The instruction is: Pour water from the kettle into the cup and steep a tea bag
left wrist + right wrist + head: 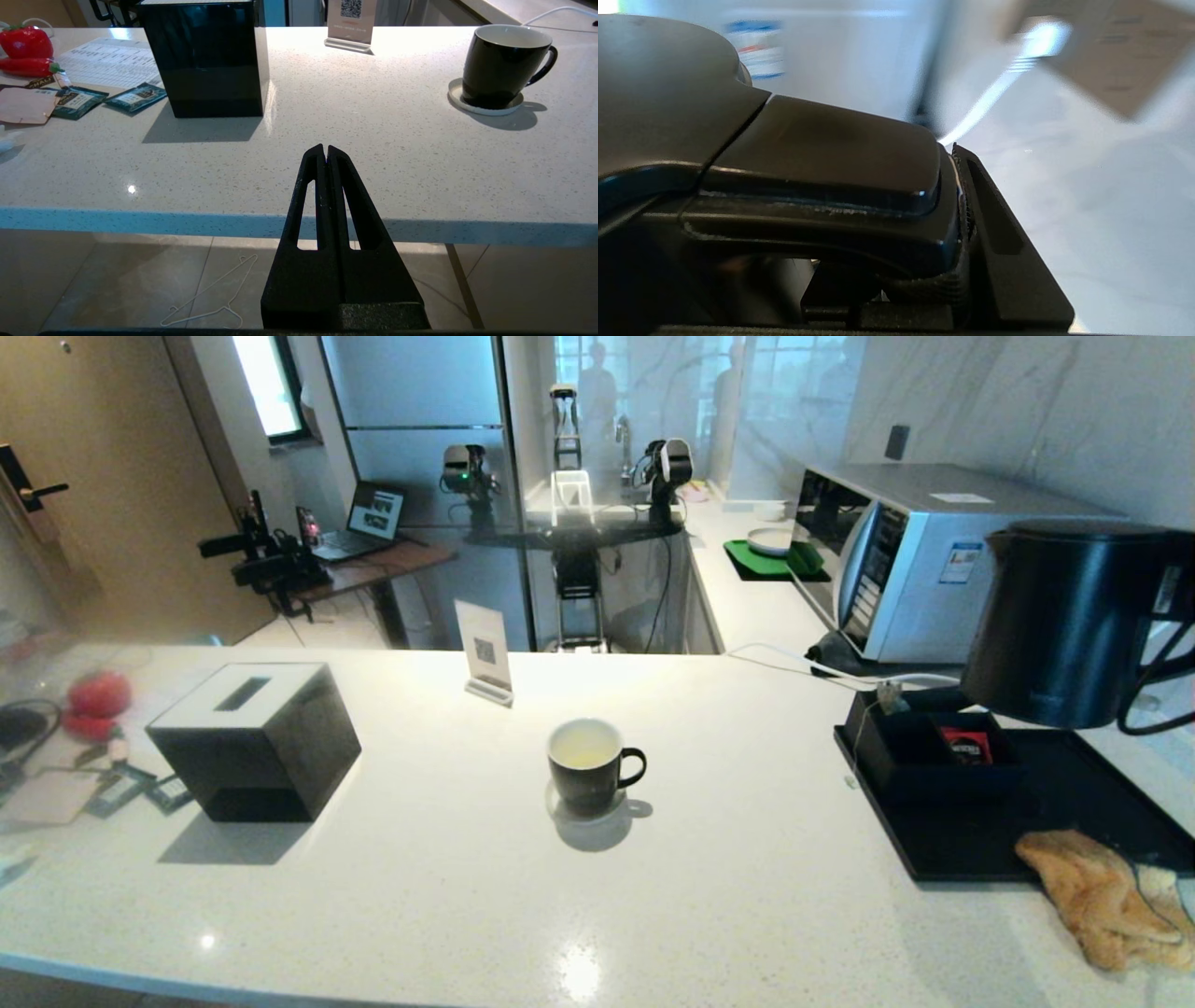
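A large matte black electric kettle (1074, 621) with a tapered body and big loop handle is hanging in the air at the right edge of the head view, above the back of a flat black rectangular tray (1055, 812), in front of a silver microwave oven (920, 560). The right gripper (966, 224) is clamping the kettle's glossy black handle (822, 186), as the right wrist view is showing, with one ribbed black finger (994, 233) pressing against the handle's side; in the head view the gripper itself is lying out of sight past the frame's edge.

The small black ceramic cup (586, 765) with a white inside and a small loop handle is standing upright on a round white coaster (583, 814) near the middle of the pale speckled stone countertop (448, 896), well apart from the kettle, its handle pointing toward the tray. A pale liquid is showing inside it.

The left gripper (325, 151) is hovering low beside the countertop's near edge, its two black fingers pressing together with nothing between them.

A glossy black square box (252, 737) with a slot in its pale top is sitting to the cup's left. An open black compartment on the tray is holding a red sachet (966, 745), and a crumpled tan cloth (1097, 896) is draping over the tray's near corner.
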Motion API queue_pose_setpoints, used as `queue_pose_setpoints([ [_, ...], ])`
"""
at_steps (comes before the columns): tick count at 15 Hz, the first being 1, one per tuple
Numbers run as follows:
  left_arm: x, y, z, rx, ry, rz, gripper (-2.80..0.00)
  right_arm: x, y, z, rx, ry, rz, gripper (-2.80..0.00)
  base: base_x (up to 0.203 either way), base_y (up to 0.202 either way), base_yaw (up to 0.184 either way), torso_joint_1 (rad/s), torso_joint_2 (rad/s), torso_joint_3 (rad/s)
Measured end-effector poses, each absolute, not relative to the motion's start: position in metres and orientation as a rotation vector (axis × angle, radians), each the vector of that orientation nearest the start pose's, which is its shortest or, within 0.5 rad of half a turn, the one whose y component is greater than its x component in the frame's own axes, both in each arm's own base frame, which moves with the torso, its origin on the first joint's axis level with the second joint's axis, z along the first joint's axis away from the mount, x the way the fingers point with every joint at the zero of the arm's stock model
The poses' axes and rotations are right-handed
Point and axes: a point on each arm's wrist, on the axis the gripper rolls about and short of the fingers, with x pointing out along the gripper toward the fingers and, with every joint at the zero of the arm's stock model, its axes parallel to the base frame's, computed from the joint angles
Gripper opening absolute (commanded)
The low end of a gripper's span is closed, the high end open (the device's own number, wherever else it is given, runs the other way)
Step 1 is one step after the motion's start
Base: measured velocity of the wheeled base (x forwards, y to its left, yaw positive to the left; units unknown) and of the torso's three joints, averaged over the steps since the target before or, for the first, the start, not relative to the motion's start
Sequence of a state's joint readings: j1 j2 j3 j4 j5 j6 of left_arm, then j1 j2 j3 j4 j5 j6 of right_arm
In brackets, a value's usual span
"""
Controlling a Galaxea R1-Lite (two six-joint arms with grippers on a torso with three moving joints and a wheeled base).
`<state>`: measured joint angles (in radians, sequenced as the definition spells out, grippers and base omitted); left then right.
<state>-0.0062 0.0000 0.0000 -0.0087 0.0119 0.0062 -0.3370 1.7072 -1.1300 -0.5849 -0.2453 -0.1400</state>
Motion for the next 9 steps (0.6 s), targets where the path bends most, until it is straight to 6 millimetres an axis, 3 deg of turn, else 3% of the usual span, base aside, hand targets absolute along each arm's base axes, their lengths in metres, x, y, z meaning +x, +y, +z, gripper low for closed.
queue_pose_setpoints([
  [5,-0.023,0.0,0.076,0.006,-0.009,0.006,-2.8,0.283,-0.156,0.266,-0.136,0.021,-0.733,-2.8,0.0,0.0,0.0,0.0,0.0,0.0],
  [9,-0.023,0.0,0.076,0.006,-0.009,0.006,-2.8,0.266,-0.174,0.254,-0.129,0.001,-0.808,-2.8,0.0,0.0,0.0,0.0,0.0,0.0],
])
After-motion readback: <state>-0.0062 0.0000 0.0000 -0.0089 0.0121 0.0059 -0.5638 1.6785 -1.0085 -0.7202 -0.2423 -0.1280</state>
